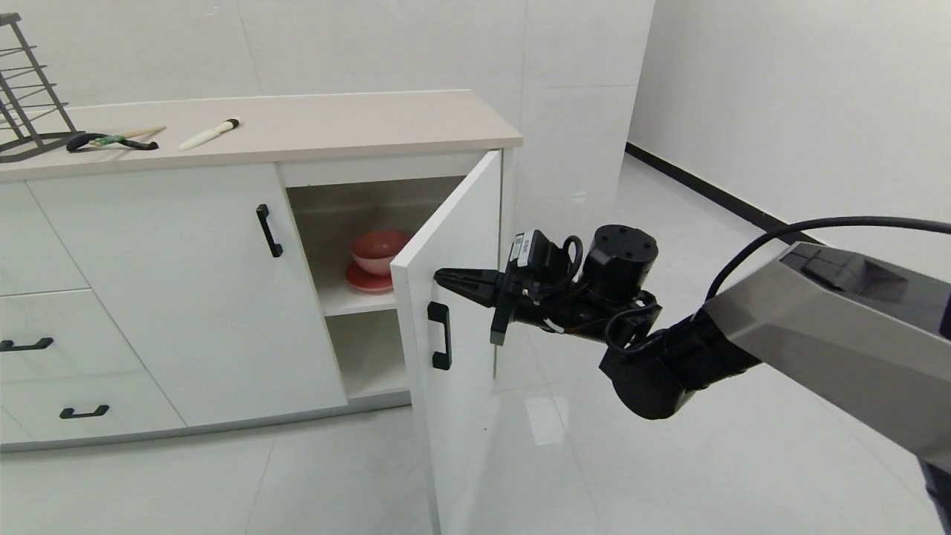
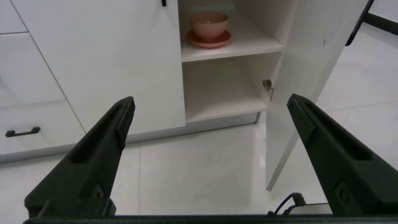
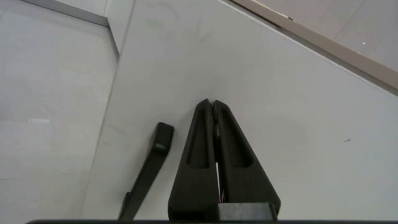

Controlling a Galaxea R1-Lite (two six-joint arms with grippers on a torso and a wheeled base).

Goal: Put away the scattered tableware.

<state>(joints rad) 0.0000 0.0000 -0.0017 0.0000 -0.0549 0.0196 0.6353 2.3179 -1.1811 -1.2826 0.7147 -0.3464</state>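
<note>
Right gripper (image 1: 446, 279), closed and empty, its label (image 1: 522, 249) illegible, is touching the cabinet door (image 1: 464, 223) above the handle (image 1: 440, 336). Left gripper (image 2: 211, 102) is hanging open. The door is partly hiding the pink bowl (image 1: 377, 249).

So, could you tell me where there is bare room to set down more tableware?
The lower shelf is bare. The upper shelf has room between the pink plate and the hinge side. The countertop is free beyond the cream-handled utensil; its rack end is crowded.
</note>
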